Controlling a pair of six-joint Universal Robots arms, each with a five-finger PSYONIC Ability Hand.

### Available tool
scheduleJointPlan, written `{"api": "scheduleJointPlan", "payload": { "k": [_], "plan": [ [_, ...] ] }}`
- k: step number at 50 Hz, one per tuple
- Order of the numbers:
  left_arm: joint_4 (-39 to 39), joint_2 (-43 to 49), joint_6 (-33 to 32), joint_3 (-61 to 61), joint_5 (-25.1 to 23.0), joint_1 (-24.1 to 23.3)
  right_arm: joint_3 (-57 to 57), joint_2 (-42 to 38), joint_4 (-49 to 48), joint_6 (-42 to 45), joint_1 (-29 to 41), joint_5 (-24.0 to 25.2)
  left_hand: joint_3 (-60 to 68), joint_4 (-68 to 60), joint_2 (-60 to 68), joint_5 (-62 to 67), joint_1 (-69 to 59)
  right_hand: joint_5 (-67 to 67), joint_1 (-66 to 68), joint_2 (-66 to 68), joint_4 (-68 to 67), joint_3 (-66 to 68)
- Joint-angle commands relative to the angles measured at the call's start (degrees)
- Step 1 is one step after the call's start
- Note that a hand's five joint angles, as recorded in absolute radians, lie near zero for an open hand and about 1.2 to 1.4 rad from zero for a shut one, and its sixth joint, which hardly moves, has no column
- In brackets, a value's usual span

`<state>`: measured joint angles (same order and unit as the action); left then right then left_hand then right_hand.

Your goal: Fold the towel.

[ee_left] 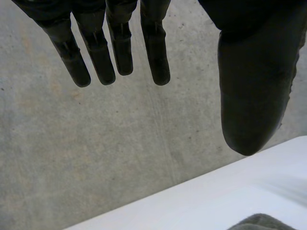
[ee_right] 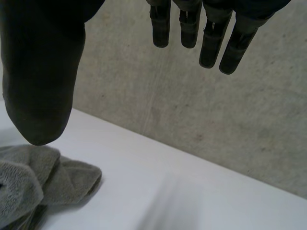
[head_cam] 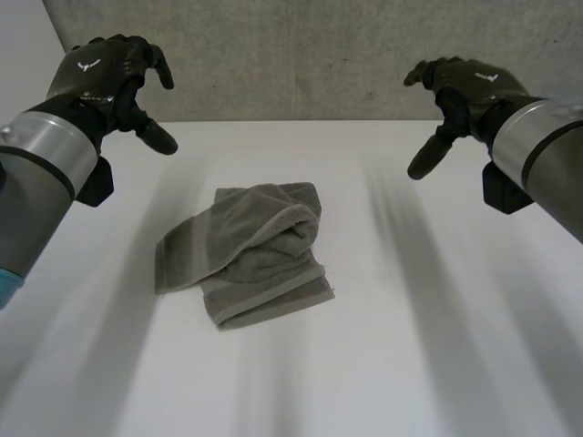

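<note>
Mid-table, the towel point(head_cam: 244, 255) lies in a crumpled grey heap, partly doubled over itself. One flap runs out toward the robot's left, and a hemmed band faces the near side of the table point(head_cam: 410, 364). Surface white. Grey wall point(head_cam: 319, 55) behind the far edge.

Robot's left hand point(head_cam: 114, 77): raised over the far left part of the table, above and well apart from the towel. Fingers loosely bent and spread, thumb angled down and inward. Holds nothing. Left wrist view: fingers point(ee_left: 98, 57) hang straight and parted against the wall, with the thumb point(ee_left: 254, 96) set wide of them. A sliver of towel shows past the thumb tip, on the table, apart from the hand.

Robot's right hand point(head_cam: 460, 91): raised over the far right part of the table, about level with the left, well apart from the towel. Fingers relaxed and slightly curved, thumb pointing down toward the table. Holds nothing. Right wrist view: fingers point(ee_right: 211, 43) straight, side by side, thumb point(ee_right: 43, 81) wide of them. The towel's rumpled end lies on the table past the thumb tip, not touching it.

Towel sits between the two hands, nearer the robot than either, a little toward the left hand's side. Neither hand touches it.
</note>
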<state>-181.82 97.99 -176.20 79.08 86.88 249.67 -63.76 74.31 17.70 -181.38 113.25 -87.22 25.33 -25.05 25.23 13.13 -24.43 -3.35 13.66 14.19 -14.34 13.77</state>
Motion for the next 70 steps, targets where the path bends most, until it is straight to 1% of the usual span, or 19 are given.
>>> {"api": "scheduleJointPlan", "payload": {
  "k": [1,11,16,27,35,37,38,40,43,46,47,49,61,63,66,67,68,69,70],
  "plan": [
    [5.4,0.1,3.0,-3.1,-0.2,-0.2,-0.2,1.5,0.0,-0.1,0.0,0.1,-1.8,1.6,-1.7,0.4,0.9,3.3,-3.7,-4.2,4.3,-3.8],
    [5.6,0.4,3.8,-2.9,-0.2,-0.3,-0.5,1.5,-0.7,-0.1,-0.8,0.1,-2.2,1.9,-2.1,0.0,1.3,3.3,-3.7,-4.2,4.3,-3.8],
    [5.6,1.1,3.8,-2.7,-0.2,-0.3,-1.4,1.5,-2.8,-0.1,-1.0,0.0,-2.2,1.9,-2.1,0.0,1.3,3.3,-3.7,-4.2,4.3,-3.8],
    [5.4,1.4,3.9,-2.3,-0.4,-0.6,-1.4,1.5,-2.9,0.0,-2.0,0.3,-2.8,2.6,-2.7,-0.6,1.9,3.3,-3.7,-4.2,4.3,-3.8],
    [3.7,4.7,3.6,-0.5,-0.6,-1.4,-1.5,1.4,-2.9,0.2,-1.7,0.7,-3.7,3.4,-3.6,-1.5,2.8,3.3,-3.7,-4.2,4.3,-3.8],
    [2.1,8.0,3.3,0.5,-0.6,-2.9,-1.5,1.2,-2.9,0.2,-1.5,0.7,-6.0,5.7,-5.9,-3.8,5.1,3.3,-3.7,-4.2,4.3,-3.8],
    [2.1,8.0,3.3,0.5,-0.6,-2.9,-1.5,1.2,-2.9,0.2,-1.5,0.7,-6.0,5.8,-5.9,-3.8,5.1,3.3,-3.7,-4.2,4.3,-3.8],
    [-0.4,12.3,3.2,1.5,-0.5,-5.1,-1.5,0.8,-3.0,0.3,-1.0,0.9,-6.2,5.9,-6.1,-4.0,5.3,3.3,-3.7,-4.2,4.3,-3.8],
    [-1.7,14.5,3.2,2.3,-0.5,-6.0,-1.8,0.6,-3.0,0.6,-0.9,0.9,-6.2,5.9,-6.1,-4.0,5.3,3.3,-3.7,-4.2,4.3,-3.8],
    [-7.1,21.1,3.1,4.9,-0.1,-7.3,-1.8,0.2,-3.0,0.7,-0.9,1.0,-6.2,5.9,-6.1,-4.0,5.3,3.3,-3.7,-4.2,4.3,-3.8],
    [-7.1,21.1,3.1,4.9,-0.1,-7.3,-1.8,0.2,-3.0,0.7,-0.9,1.0,-6.2,5.9,-6.1,-4.0,5.3,3.3,-3.7,-4.2,4.3,-3.8],
    [-11.0,24.6,2.9,5.5,0.0,-8.1,-1.9,0.1,-3.1,0.8,-0.9,1.0,-6.2,5.9,-6.1,-4.0,5.3,3.3,-3.7,-4.2,4.3,-3.8],
    [-19.8,31.8,2.6,3.9,0.5,-9.0,-2.5,-0.6,-3.2,1.6,-0.8,1.1,-4.2,3.9,-4.1,-2.0,3.3,3.3,-3.7,-4.2,4.3,-3.8],
    [-20.5,32.4,2.3,3.7,0.6,-9.0,-3.0,-0.8,-3.2,2.8,-0.6,1.1,-3.0,2.7,-2.9,-0.8,2.1,3.3,-3.7,-4.2,4.3,-3.8],
    [-21.2,32.6,0.4,3.7,2.1,-8.9,-3.7,-1.2,-3.2,4.1,0.8,0.9,8.7,-9.0,8.8,10.9,-9.6,3.3,-3.7,-4.2,4.3,-3.8],
    [-21.2,32.6,0.4,3.7,2.1,-8.9,-3.7,-1.2,-3.2,4.1,0.8,0.9,8.8,-9.0,8.9,11.0,-9.7,3.3,-3.7,-4.2,4.3,-3.8],
    [-21.2,32.4,-0.2,3.7,3.1,-8.9,-3.8,-1.8,-3.2,4.7,1.8,0.9,16.9,-17.2,17.0,19.1,-17.8,3.3,-3.7,-4.2,4.3,-3.8],
    [-21.2,32.4,-0.2,3.7,3.1,-8.9,-4.1,-2.6,-3.2,5.2,2.6,1.0,17.0,-17.3,17.1,19.2,-17.9,3.3,-3.7,-4.2,4.3,-3.8],
    [-21.4,31.9,-0.5,3.7,4.2,-8.7,-4.1,-2.6,-3.2,5.2,2.6,1.0,24.8,-25.1,24.9,27.0,-25.7,3.3,-3.7,-4.2,4.3,-3.8]
  ]
}}
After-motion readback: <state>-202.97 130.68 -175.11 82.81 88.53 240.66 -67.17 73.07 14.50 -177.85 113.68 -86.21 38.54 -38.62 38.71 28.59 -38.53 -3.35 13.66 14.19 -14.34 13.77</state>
